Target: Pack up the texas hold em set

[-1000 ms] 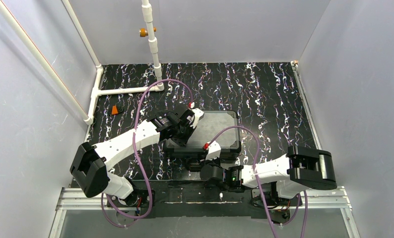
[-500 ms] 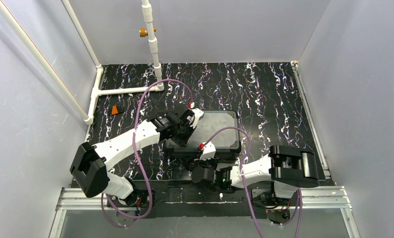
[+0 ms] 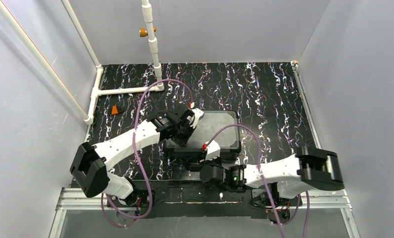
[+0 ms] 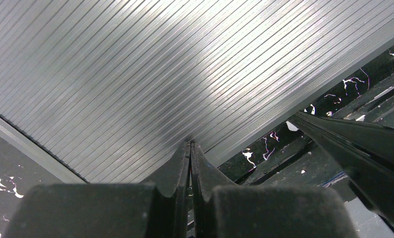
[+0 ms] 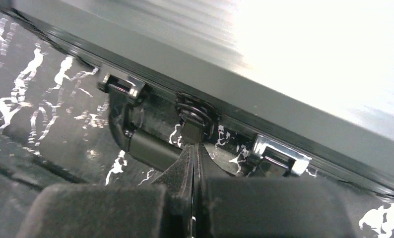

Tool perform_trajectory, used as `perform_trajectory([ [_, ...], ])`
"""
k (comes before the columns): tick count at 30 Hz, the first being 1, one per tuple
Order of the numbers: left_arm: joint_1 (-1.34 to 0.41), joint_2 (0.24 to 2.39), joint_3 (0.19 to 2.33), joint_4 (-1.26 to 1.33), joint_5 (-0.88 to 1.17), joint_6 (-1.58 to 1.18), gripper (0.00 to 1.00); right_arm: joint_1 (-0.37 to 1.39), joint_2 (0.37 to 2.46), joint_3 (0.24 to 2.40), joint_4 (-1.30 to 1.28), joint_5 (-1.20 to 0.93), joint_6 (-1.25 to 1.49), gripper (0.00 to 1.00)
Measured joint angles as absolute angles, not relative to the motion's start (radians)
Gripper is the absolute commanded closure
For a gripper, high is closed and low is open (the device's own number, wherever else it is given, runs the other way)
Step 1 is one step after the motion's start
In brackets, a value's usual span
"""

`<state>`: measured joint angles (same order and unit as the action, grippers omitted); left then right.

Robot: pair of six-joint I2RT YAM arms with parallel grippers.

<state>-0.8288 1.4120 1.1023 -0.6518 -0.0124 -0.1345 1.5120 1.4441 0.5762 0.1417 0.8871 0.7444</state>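
1. The left gripper has its jaws pressed together with nothing between them. Its tips rest on the ribbed lid, close to the lid's edge.
2. The right gripper is likewise closed and empty. Its tips point at the carry handle on the case's near side, just below the black catch between the handle's ends; whether they touch it cannot be told.
3. The case lies flat with its lid facing up, about midway between the left and right edges of the table and nearer the near edge than the far one.
4. The lid is covered in fine parallel ribs with a grey metallic sheen and is bordered by a dark frame. The handle is a rounded black bar, with a bright chrome latch on either side. Whether the latches are fastened is unclear.
5. In handling, the case is probably rigid and, if full of chips, heavy. The ribbed lid offers nothing to pinch, so it can only be pressed. The handle or the small latch tabs are the places to work. Pushed from the near side, the case may slide on the table, so a brace on the lid should help.
6. A small orange-red piece lies near the table's left edge beside the white pipe — well apart from the case and too small to identify.
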Motion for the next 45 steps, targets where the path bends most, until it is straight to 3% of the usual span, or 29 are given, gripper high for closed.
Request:
perform_trajectory([
  [6, -0.829, 1.412, 1.102, -0.652, -0.012, -0.134, 1.00, 1.517, 1.305, 0.573, 0.097, 0.868, 0.683, 0.99],
  [20, -0.829, 1.412, 1.102, -0.652, -0.012, -0.135, 1.00, 1.515, 1.511, 0.585, 0.162, 0.913, 0.646, 0.99],
  [30, -0.829, 1.412, 1.102, -0.652, -0.012, -0.135, 1.00, 1.528, 1.540, 0.588, 0.200, 0.954, 0.620, 0.99],
  [45, -0.828, 1.412, 1.102, -0.645, -0.044, -0.133, 1.00, 1.567, 1.723, 0.697, 0.173, 1.188, 0.677, 0.99],
])
